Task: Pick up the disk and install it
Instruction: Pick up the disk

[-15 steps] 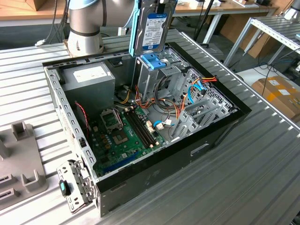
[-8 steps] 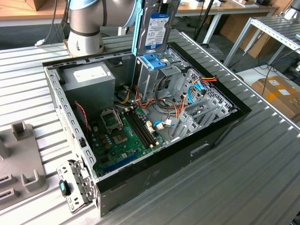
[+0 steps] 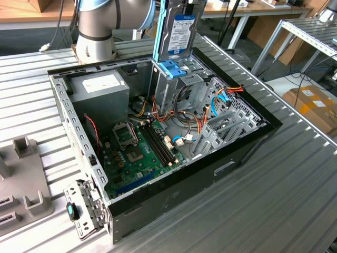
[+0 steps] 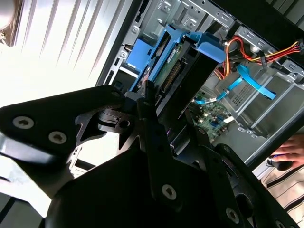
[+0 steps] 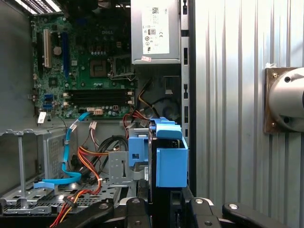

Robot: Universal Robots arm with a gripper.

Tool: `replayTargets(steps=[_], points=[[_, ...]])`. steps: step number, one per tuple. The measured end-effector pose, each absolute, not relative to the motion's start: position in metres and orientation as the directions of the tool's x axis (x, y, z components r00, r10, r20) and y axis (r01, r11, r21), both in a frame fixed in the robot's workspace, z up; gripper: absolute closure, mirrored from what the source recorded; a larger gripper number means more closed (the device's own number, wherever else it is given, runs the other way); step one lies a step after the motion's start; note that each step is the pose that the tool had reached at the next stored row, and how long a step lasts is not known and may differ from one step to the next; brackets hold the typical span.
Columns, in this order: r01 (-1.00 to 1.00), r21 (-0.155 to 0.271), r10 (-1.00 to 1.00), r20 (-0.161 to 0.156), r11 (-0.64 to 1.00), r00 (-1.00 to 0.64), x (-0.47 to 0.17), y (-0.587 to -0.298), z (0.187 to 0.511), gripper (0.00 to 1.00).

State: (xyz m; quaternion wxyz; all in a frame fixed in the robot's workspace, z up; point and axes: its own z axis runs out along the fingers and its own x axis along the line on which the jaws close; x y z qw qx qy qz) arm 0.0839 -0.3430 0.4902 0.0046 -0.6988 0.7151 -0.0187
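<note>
Now, grip: black pincer (image 5: 164, 204) pinching the flat grey metal disk with light blue rails (image 3: 178, 31), upright on edge.
Disk: poised directly over the grey metal drive cage (image 3: 167, 89) inside the open black computer case (image 3: 174, 203).
Technique: best kept square to the slot, lowered straight, clear of the orange cables (image 5: 90, 164).
Surface: ribbed metal bench (image 3: 263, 200).
Room: cardboard box (image 3: 310, 103) and steel shelving (image 3: 308, 31) beyond.

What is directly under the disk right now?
Just below the disk sits a blue plastic bracket, at the top of the metal drive cage. The cage's interior is covered, and whether disk and bracket touch cannot be seen.
</note>
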Motion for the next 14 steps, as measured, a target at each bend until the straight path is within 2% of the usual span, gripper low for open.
replayTargets(steps=[14], points=[[-0.999, -0.033, -1.0, 0.02, 0.023, -0.023, 0.0864, -0.343, 0.4902, 0.65]])
